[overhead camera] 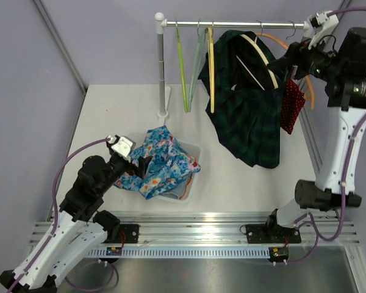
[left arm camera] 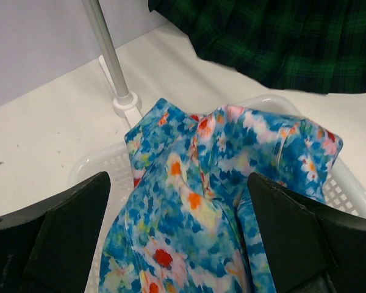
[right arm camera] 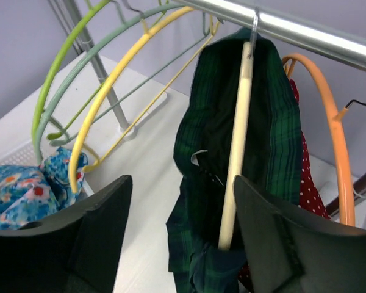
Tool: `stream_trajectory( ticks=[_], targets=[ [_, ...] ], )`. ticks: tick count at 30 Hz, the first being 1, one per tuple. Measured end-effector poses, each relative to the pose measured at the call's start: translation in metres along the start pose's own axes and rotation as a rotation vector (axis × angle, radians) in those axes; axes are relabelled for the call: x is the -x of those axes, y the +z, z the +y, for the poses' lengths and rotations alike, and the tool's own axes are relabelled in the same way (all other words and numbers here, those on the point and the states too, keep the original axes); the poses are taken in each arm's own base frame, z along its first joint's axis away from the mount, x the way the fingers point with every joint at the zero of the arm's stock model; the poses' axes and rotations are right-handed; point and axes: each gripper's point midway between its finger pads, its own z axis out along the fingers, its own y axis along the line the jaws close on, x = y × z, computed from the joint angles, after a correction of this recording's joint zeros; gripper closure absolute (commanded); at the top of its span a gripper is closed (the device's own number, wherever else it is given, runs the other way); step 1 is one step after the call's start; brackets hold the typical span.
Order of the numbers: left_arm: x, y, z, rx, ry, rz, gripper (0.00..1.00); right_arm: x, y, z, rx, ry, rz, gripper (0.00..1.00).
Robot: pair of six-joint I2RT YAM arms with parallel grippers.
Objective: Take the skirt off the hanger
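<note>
**Overhead, plaid skirt hangs from the rail**

Draped in soft folds over a pale hanger (right arm camera: 238, 140), the dark green plaid skirt (overhead camera: 250, 116) hangs from a shiny metal rail (overhead camera: 232, 25). Two grippers frame the scene. The right gripper (right arm camera: 182, 189), jaws wide and holding nothing, faces the skirt close up. The left gripper (left arm camera: 178, 213), spread even wider, hovers empty above one crumpled floral cloth (overhead camera: 165, 159) in a white mesh basket (left arm camera: 348, 189). Three bare curved hangers hang left of the skirt: a green hanger (overhead camera: 181, 67), a grey-green hanger (overhead camera: 196, 67) and a yellow hanger (overhead camera: 211, 73). One orange hanger (right arm camera: 335, 140) carries a red dotted garment (overhead camera: 293, 107).
</note>
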Motion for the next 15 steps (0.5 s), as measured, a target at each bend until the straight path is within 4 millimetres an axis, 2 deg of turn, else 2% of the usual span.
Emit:
stream_trajectory(
  ticks=[3,7,11,13,15],
  targets=[
    [-0.013,-0.001,0.000,0.006,0.000,0.020,0.01,-0.008,0.034,-0.029,0.000,0.044,0.044,0.30],
    [-0.013,-0.002,0.000,0.009,0.002,0.015,0.01,-0.047,0.072,-0.059,-0.023,0.114,0.147,0.31],
    [-0.013,-0.002,0.001,0.012,0.011,0.015,0.01,-0.080,0.093,-0.058,-0.042,0.129,0.247,0.36],
    [-0.013,-0.002,0.001,0.012,0.015,0.014,0.01,-0.088,0.101,-0.053,-0.055,0.104,0.275,0.39],
    [-0.013,-0.002,0.001,0.012,0.016,0.015,0.01,-0.095,0.106,-0.050,-0.068,0.078,0.300,0.48]
  ],
)
